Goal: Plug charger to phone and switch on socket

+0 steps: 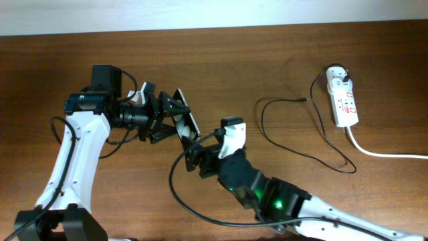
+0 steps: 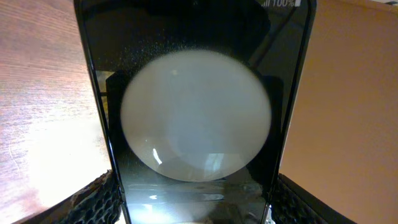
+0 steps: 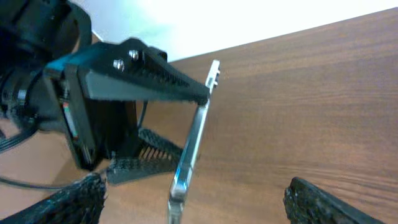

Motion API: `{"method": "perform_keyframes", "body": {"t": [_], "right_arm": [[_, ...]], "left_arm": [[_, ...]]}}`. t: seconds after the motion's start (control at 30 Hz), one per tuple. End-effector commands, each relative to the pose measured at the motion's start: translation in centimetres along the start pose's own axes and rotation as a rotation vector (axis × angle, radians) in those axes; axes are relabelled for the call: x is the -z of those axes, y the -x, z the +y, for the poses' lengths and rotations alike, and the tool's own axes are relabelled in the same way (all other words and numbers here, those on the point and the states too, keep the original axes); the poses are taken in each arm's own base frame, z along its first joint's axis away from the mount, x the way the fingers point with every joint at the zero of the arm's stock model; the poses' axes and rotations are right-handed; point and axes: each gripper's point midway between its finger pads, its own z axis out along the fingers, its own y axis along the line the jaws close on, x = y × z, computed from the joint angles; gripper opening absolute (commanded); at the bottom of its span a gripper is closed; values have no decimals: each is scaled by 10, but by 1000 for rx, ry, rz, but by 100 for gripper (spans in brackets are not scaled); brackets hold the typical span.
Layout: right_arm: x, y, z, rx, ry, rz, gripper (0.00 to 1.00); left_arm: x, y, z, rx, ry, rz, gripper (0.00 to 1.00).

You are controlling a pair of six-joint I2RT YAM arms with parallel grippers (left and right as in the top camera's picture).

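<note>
The left gripper (image 1: 180,118) has its jaws clamped across the black rectangular slab of a phone (image 2: 196,134), holding it up off the brown wooden table (image 1: 60,60). On the left wrist camera the phone's dark face fills the view, with one big white circle in the middle and small white "100%" lettering at the top. From the right wrist camera the phone shows edge-on, a thin tilted sliver pinched between the two black fingertips. The right gripper (image 3: 199,205) sits just beside the phone, jaws spread wide with the phone's thin edge between them, one textured finger at each lower corner of its own view. Over on the far right, the white elongated power strip socket (image 1: 342,102) lies flat, well apart from both grippers, its thick white cord (image 1: 381,154) trailing off the right edge. The thin black charger cable (image 1: 262,119) loops loosely on the wood, its small tip lying free just left of the socket.
</note>
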Motion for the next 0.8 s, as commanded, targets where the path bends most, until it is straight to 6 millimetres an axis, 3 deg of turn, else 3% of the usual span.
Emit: {"method": "perform_keyframes", "body": {"t": [0.0, 0.1, 0.2, 0.27, 0.37, 0.67, 0.77], "right_arm": [[-11, 1, 6, -6, 3, -29, 88], [-23, -9, 14, -10, 42, -11, 73], [-31, -17, 16, -9, 53, -1, 67], [-35, -13, 20, -20, 65, -19, 57], [-38, -3, 28, -28, 76, -33, 51], [-42, -15, 21, -9, 47, 2, 22], [-42, -15, 21, -9, 47, 1, 19]], "left_arm": [[5, -4, -9, -17, -34, 2, 62], [5, -4, -9, -18, -34, 2, 62], [5, -4, -9, -17, -34, 2, 62], [5, -4, -9, -18, -33, 2, 62], [5, -4, -9, -18, -34, 2, 62], [5, -4, -8, -15, -32, 4, 63], [5, -4, -8, -15, -33, 4, 68]]}}
